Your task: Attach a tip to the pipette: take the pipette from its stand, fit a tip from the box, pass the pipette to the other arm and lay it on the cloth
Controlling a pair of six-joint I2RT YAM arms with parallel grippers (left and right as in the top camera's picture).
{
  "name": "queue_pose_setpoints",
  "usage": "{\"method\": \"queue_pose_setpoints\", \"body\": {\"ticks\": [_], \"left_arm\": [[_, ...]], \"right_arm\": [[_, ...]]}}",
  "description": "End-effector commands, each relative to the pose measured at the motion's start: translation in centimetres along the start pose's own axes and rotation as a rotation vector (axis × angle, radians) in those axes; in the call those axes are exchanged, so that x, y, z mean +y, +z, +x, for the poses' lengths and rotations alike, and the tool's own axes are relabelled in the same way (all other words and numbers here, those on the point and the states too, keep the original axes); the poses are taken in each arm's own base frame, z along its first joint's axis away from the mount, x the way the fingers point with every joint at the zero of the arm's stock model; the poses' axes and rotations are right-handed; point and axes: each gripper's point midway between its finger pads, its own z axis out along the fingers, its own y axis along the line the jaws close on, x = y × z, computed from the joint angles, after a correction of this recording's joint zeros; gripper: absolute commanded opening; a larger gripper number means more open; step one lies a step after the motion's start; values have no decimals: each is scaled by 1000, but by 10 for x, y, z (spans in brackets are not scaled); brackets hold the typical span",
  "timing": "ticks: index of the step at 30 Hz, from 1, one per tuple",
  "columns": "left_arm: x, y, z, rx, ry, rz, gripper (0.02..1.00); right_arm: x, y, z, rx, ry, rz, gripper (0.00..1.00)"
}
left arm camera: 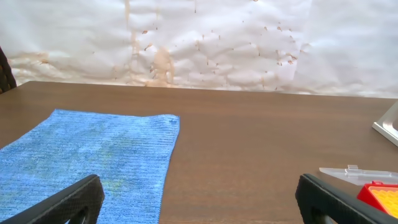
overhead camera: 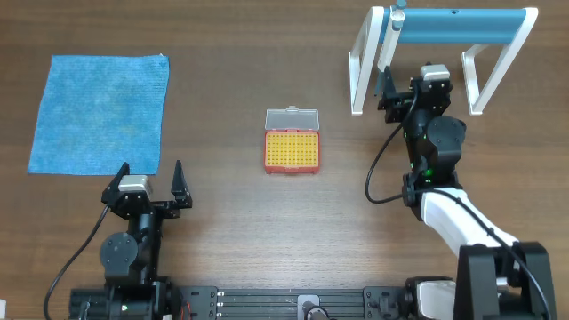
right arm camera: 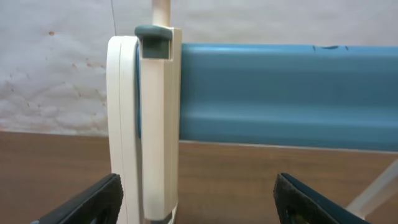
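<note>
Left end effector (overhead camera: 150, 169), right end effector (right arm camera: 196, 179) released, one pipette (right arm camera: 163, 137), one box (overhead camera: 292, 153), one cloth (overhead camera: 100, 114)

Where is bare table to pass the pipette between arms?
Bare brown table lies between the blue cloth and the orange tip box with its clear lid; more between that box and the white-and-blue pipette stand. Crowded at the stand, where the right gripper sits.

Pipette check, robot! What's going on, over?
Both open: right pincer at the stand, facing the pipette; left pincer near the cloth. Pipette hanging on stand, not gripped. Nothing between them.
</note>
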Motion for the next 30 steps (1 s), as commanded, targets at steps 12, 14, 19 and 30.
{"method": "queue_pose_setpoints", "body": {"ticks": [12,14,19,30], "left_arm": [[2,0,1,3,-9,-12,996],[2,0,1,3,-9,-12,998],[2,0,1,3,-9,-12,996],[2,0,1,3,-9,-12,998]], "right_arm": [[10,30,6,11,73,-29,787],[9,31,6,10,72,-21,787],[8,35,9,15,72,-21,787],[2,40,17,33,73,15,790]]}}
